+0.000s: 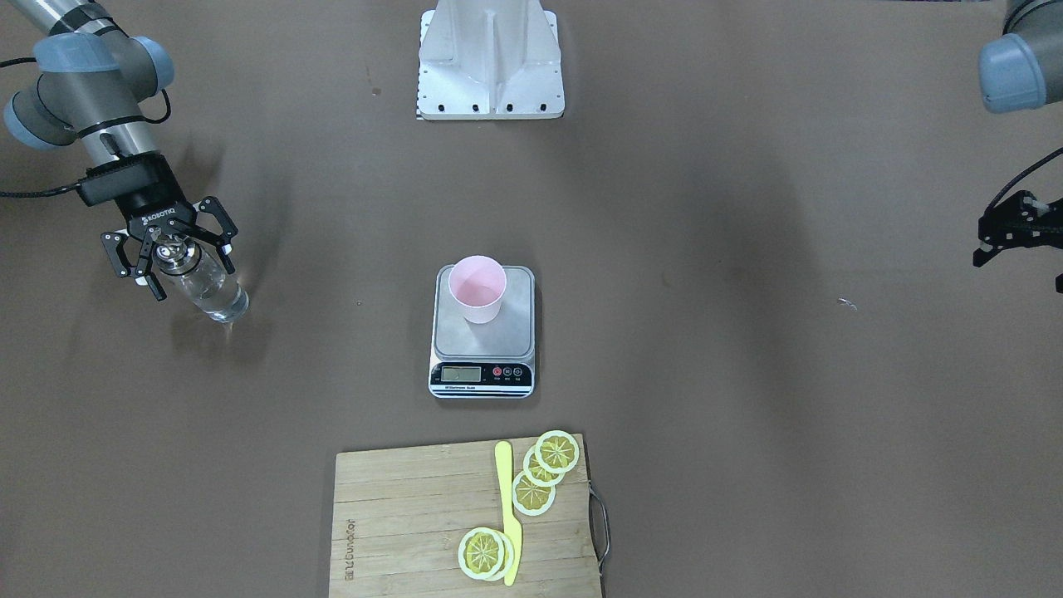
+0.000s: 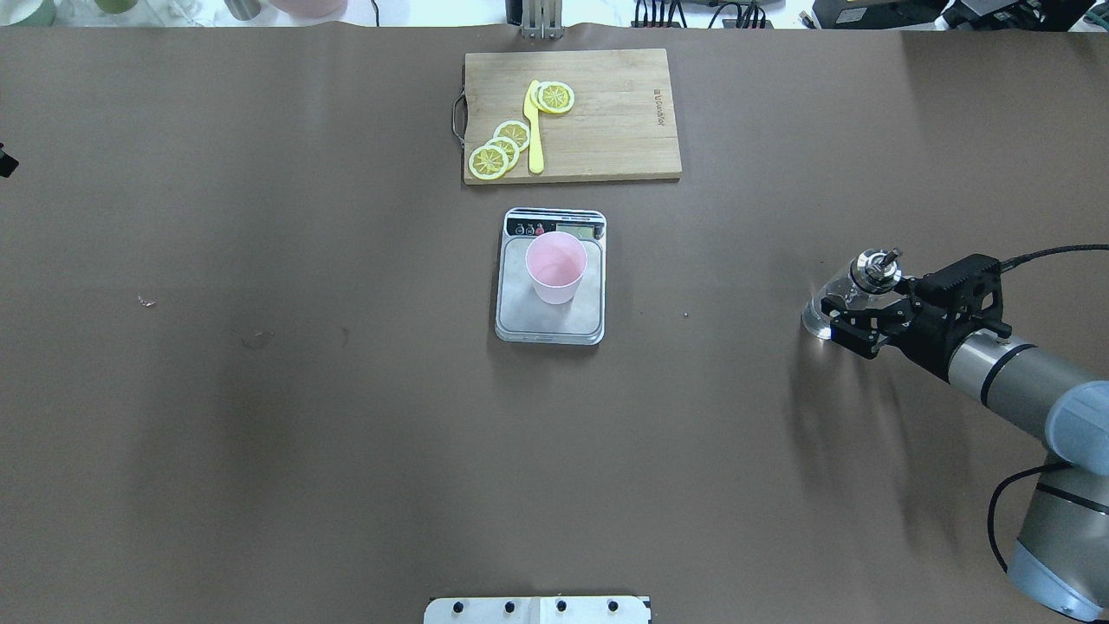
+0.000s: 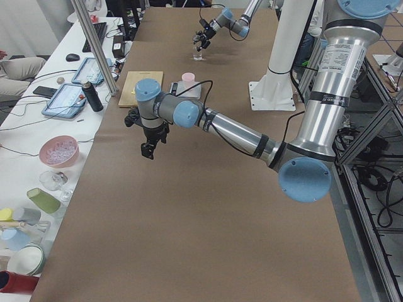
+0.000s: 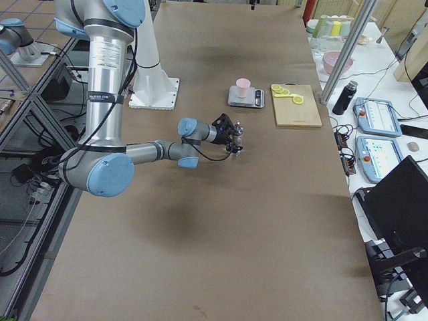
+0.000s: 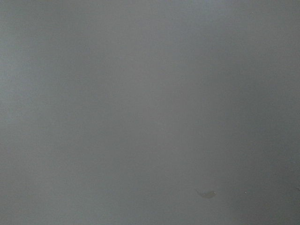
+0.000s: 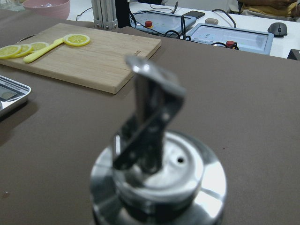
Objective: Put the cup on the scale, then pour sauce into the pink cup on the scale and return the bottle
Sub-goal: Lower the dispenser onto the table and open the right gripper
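Atop the brown table [image 2: 260, 433], scale [image 2: 546, 327] bears cup [image 2: 555, 269]; cluttered bench [image 3: 19, 135] alongside.

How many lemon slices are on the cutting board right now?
5, on the cutting board: a row of three overlapping slices beside the yellow knife, and a stack of two at its other end. The lower one is mostly hidden; more could lie beneath.

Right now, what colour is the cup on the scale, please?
The cup is pale pink, clearest in the overhead exterior view.
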